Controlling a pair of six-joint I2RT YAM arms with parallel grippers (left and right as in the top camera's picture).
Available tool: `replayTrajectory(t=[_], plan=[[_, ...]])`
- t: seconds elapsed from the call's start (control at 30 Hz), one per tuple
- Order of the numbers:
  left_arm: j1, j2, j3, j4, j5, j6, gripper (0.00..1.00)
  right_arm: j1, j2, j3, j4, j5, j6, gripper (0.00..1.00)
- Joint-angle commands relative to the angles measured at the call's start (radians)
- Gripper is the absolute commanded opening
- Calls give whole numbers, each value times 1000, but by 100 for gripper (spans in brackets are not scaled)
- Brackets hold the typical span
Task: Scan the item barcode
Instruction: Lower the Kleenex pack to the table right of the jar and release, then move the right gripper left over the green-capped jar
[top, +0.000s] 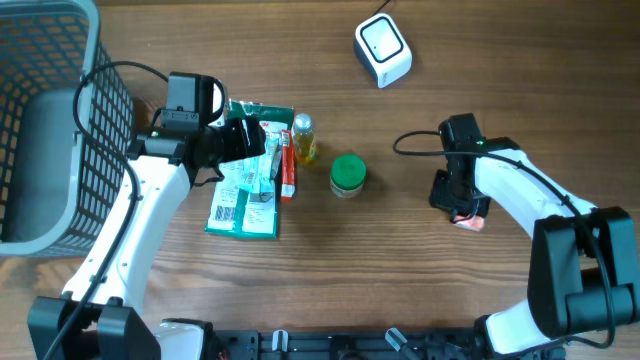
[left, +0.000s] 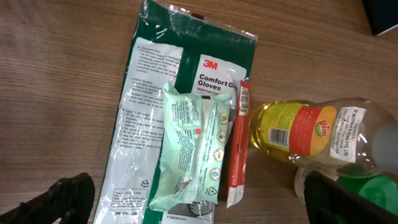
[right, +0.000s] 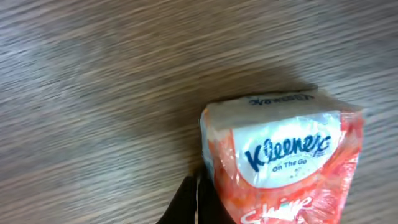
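A red and white Kleenex tissue pack (right: 283, 162) lies on the wooden table, seen in the overhead view (top: 470, 221) at the right. My right gripper (right: 196, 202) is shut, its two black fingers pressed together against the pack's left edge, with nothing between them. Its body (top: 460, 195) hangs just above the pack. The white barcode scanner (top: 383, 50) stands at the back. My left gripper (left: 208, 202) is open wide above a pile: a green 3M gloves packet (left: 149, 106), a pale green wipes pack (left: 193, 149) and a red sachet (left: 239, 143).
A yellow oil bottle (top: 303, 138) stands next to the pile, and a green-lidded jar (top: 348, 174) stands to its right. A grey wire basket (top: 40, 130) fills the far left. Bare wood lies between the jar and the right arm.
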Motion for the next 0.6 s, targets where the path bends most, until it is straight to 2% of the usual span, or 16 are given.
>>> replayTrajectory(t=[0.0,0.17,0.33,0.37,0.4,0.5,0.57], plan=[[4,-2,10,3,11,-12,100,-12,4,17,-2,31,17,4],[4,-2,10,2,11,-12,100,-11,-79,165,-64,-262,-35,8],[4,-2,10,3,11,-12,100,28,-214,196,-48,-423,-31,27],[4,-2,10,3,11,-12,100,36,-224,196,-43,-455,-30,91],[4,-2,10,2,11,-12,100,45,-226,195,-39,-476,-31,100],[4,-2,10,3,11,-12,100,63,-223,187,-43,-489,-29,100],[4,-2,10,2,11,-12,100,86,-223,187,-58,-489,-29,92]])
